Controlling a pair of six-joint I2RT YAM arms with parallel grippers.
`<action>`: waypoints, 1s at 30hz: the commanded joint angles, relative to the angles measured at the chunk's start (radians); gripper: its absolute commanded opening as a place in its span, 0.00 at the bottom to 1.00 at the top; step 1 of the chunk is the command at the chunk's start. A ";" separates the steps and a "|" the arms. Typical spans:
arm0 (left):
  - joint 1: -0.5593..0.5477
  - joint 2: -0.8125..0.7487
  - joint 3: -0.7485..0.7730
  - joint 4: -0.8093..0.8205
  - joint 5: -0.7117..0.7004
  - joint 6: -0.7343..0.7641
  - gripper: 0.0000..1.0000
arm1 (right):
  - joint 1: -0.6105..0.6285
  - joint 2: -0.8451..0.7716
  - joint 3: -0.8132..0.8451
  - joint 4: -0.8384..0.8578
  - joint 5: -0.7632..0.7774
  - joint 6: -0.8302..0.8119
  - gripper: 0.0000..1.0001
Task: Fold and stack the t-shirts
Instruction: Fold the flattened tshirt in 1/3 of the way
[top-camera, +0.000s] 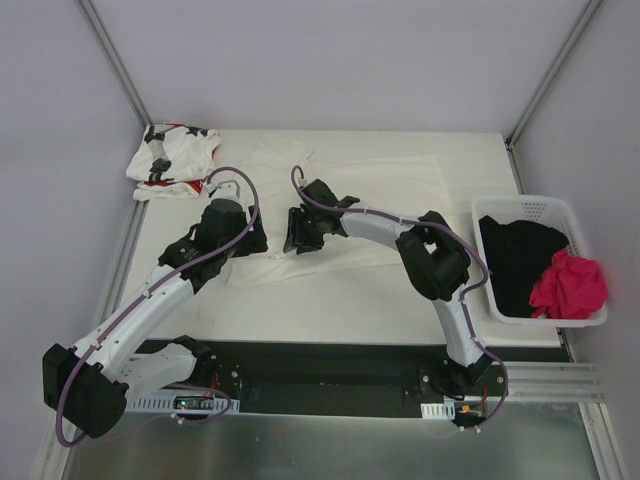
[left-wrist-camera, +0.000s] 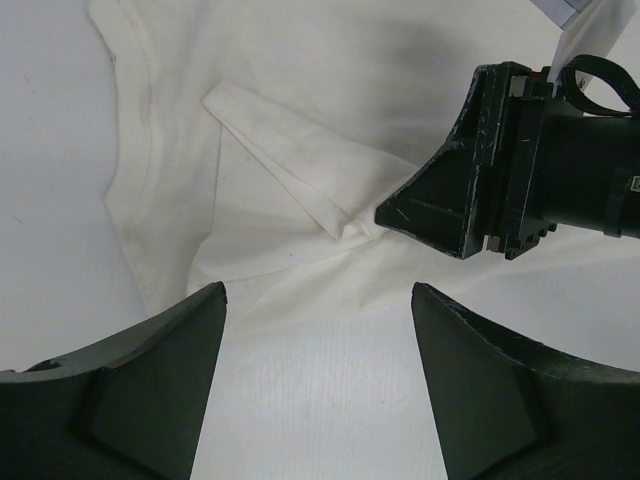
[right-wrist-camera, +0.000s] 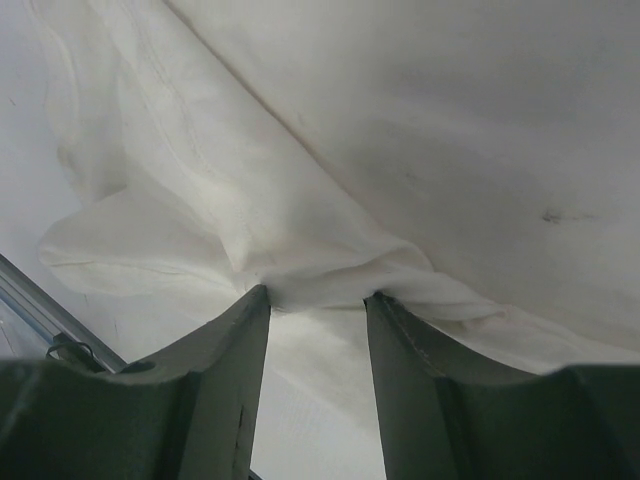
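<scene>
**Left end effector (left-wrist-camera: 320, 300) gapes wide, sleeve at 12 o'clock**

Right end effector (right-wrist-camera: 317, 295), narrow, is down at the cream t-shirt (top-camera: 400, 190) at its sleeve (left-wrist-camera: 290, 165). From the left wrist, the sleeve runs 10-to-4 o'clock. The shirt lies spread mid-surface (top-camera: 330, 310).

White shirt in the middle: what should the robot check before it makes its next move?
1. Left fingers open above the cream shirt: ok.
2. Right fingers really holding the bunched fold at their tips: cannot tell.
3. Cream shirt lying flat: not ok, its sleeve is doubled over.
4. Star shirt out of the way at the far-left corner: ok.
5. Star shirt folded: ok, it lies in a folded bundle.
</scene>
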 joint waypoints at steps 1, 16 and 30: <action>-0.007 0.001 -0.010 0.013 -0.021 0.008 0.74 | 0.003 0.005 0.050 0.003 0.004 0.023 0.46; -0.007 -0.001 -0.033 0.011 -0.035 0.022 0.74 | 0.003 0.012 0.088 0.000 0.015 0.037 0.28; -0.007 -0.007 -0.042 0.011 -0.038 0.020 0.74 | -0.019 0.016 0.101 -0.006 0.018 0.034 0.01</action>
